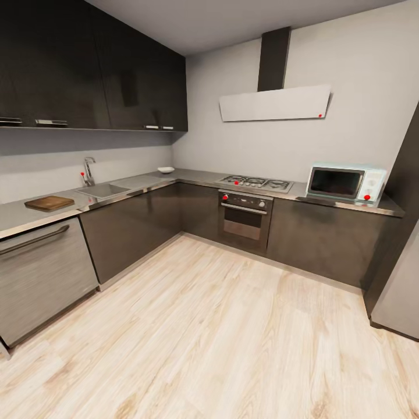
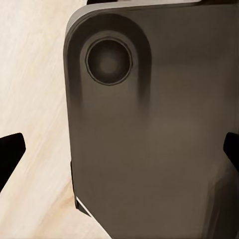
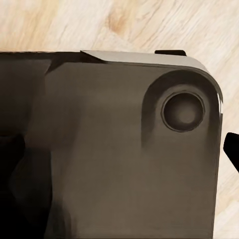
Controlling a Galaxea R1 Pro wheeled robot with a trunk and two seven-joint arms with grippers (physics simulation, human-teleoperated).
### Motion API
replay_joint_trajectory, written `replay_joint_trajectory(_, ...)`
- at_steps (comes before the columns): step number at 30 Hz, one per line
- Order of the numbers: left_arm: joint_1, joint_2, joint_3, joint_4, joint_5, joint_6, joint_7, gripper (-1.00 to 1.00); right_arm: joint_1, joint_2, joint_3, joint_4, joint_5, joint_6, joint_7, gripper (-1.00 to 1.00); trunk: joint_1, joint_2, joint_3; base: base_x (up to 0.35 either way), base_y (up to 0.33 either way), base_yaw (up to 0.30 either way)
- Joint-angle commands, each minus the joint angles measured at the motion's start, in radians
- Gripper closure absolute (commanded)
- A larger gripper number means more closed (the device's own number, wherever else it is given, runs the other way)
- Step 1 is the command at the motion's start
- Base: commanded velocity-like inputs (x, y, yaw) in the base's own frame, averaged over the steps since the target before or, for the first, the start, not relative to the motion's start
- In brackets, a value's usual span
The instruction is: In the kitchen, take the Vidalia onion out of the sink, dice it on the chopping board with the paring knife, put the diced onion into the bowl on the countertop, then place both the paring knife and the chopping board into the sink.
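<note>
Seen from across a pale plank wood floor. Nearest along the long grey countertop with dark cabinet fronts: rectangular brown wooden chopping board, lying flat just short of the rectangular grey steel sink. Beyond the sink, against the wall, chrome tap with a red dot. Farther past the sink, near the corner, shallow white bowl. Farther still, black built-in oven under a gas hob, then a pale blue microwave.

Left gripper and right gripper: dark fingertips at the frame edges, spread wide apart, over a dark rounded robot base panel.
</note>
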Motion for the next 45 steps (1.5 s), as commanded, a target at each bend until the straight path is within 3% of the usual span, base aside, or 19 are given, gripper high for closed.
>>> replay_joint_trajectory(1,0.000,0.000,0.000,0.000,0.000,-0.009,-0.001,-1.00,0.000,0.003,-0.001,-0.001,0.000,-0.003,-0.001,-1.00,0.000,0.000,-0.001,0.000,0.000,0.000)
replay_joint_trajectory(9,0.000,0.000,0.003,-0.003,0.002,-0.098,-0.001,-1.00,0.000,0.005,0.002,-0.003,0.004,-0.006,-0.001,-1.00,0.000,0.000,-0.001,0.000,0.000,0.000)
replay_joint_trajectory(15,0.000,0.005,0.004,-0.075,0.001,-0.178,0.003,-1.00,0.000,-0.031,0.003,-0.081,0.007,-0.071,-0.008,-1.00,0.000,0.000,-0.001,0.000,0.000,0.000)
replay_joint_trajectory(19,0.000,0.010,0.005,-0.175,0.001,-0.191,0.007,-1.00,0.000,-0.054,0.003,-0.180,0.008,-0.106,-0.067,-1.00,0.000,0.000,-0.001,0.000,0.000,0.000)
replay_joint_trajectory(25,0.000,0.010,0.007,-0.265,0.002,-0.194,0.008,-1.00,0.000,-0.079,0.002,-0.283,0.007,-0.117,-0.101,-1.00,0.000,0.000,-0.001,0.000,0.000,0.000)
replay_joint_trajectory(28,0.000,0.010,0.008,-0.277,0.002,-0.196,0.008,-1.00,0.000,-0.083,0.003,-0.296,0.007,-0.137,-0.102,-1.00,0.000,0.000,-0.001,0.000,0.000,0.000)
replay_joint_trajectory(33,0.000,0.011,0.009,-0.330,-0.001,-0.196,0.009,-1.00,0.000,-0.087,0.003,-0.305,0.008,-0.232,-0.103,-1.00,0.000,0.000,-0.001,0.000,0.000,0.000)
replay_joint_trajectory(38,0.000,0.017,0.008,-0.348,0.000,-0.204,0.008,-1.00,0.000,-0.088,0.003,-0.304,0.007,-0.255,-0.101,-1.00,0.000,0.000,-0.001,0.000,0.000,0.000)
replay_joint_trajectory(45,0.000,0.017,0.009,-0.339,0.002,-0.265,0.010,-1.00,0.000,-0.087,0.003,-0.304,0.007,-0.260,-0.098,-1.00,0.000,0.000,-0.001,0.001,0.000,0.000)
